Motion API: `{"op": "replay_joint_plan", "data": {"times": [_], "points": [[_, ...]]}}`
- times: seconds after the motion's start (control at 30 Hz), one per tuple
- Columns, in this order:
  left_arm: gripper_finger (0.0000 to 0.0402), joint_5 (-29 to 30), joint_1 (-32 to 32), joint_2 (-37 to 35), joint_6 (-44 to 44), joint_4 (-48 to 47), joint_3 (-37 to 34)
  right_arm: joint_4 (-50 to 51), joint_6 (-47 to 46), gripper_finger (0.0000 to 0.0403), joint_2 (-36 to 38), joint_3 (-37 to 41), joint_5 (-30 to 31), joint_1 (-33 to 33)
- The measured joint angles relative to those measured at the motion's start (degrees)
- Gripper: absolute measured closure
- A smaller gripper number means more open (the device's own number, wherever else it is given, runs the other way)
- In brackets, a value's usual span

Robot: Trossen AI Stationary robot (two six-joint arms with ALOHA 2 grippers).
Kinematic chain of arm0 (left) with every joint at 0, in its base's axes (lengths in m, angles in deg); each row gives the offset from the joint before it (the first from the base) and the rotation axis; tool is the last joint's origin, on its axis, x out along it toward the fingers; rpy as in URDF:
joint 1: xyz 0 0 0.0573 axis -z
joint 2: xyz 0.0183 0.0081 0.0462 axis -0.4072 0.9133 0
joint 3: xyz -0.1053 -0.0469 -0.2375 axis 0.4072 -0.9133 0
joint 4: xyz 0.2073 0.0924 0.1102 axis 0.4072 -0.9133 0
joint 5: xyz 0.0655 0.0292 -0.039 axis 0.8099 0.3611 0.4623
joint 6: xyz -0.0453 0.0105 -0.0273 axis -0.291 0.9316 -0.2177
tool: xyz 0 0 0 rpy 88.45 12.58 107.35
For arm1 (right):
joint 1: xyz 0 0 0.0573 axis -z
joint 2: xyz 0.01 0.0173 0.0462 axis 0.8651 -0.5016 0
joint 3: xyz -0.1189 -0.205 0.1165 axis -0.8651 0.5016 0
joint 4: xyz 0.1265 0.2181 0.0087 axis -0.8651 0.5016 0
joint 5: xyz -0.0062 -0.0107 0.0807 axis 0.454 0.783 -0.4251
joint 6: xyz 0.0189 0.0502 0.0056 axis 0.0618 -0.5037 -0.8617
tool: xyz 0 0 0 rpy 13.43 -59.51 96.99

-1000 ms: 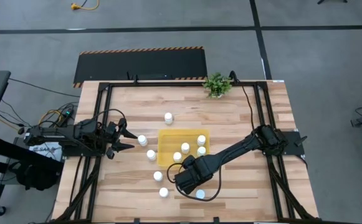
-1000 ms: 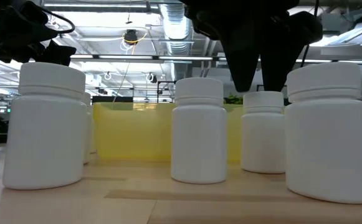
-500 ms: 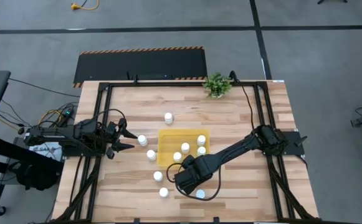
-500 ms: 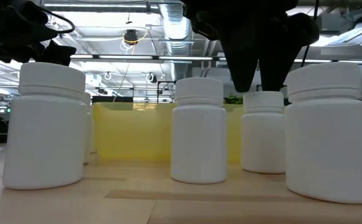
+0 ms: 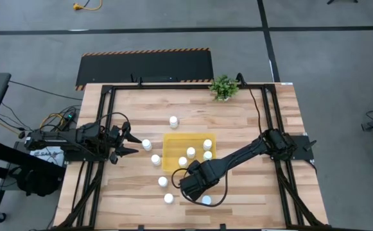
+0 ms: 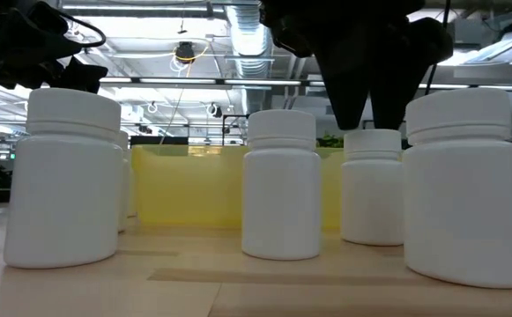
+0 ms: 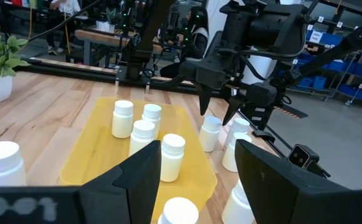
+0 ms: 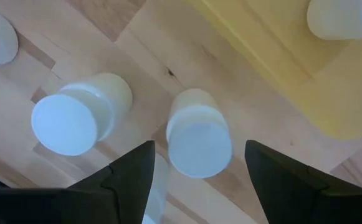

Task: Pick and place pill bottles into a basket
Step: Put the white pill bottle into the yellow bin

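Right gripper (image 8: 196,180) jaws spread above bottle (image 8: 196,134); untouched

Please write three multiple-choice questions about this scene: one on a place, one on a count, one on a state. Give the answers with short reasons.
1. Where does the small green potted plant stand? A on the floor; B at the far edge of the wooden table; C on a bottle cap.
2. How many small white round-capped pill bottles stand inside the shallow bright-yellow plastic tray? A one; B four; C nine.
3. How is the right gripper? A shut on a bottle; B open above a bottle beside the tray; C open over the plant.
Answers: 1 B, the high view shows it at that edge. 2 B, four caps lie within the yellow rim. 3 B, the right wrist view shows both fingers apart with one cap between them. The left gripper waits open at the table's left side.
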Motion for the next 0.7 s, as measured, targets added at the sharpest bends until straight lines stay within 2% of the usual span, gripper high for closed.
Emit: {"op": "replay_joint_plan", "data": {"times": [0.7], "points": [[0.0208, 0.0, 0.0, 0.0, 0.0, 0.0, 0.0, -0.4, 1.9, 0.0161, 0.1, 0.0, 0.4, 0.4]]}}
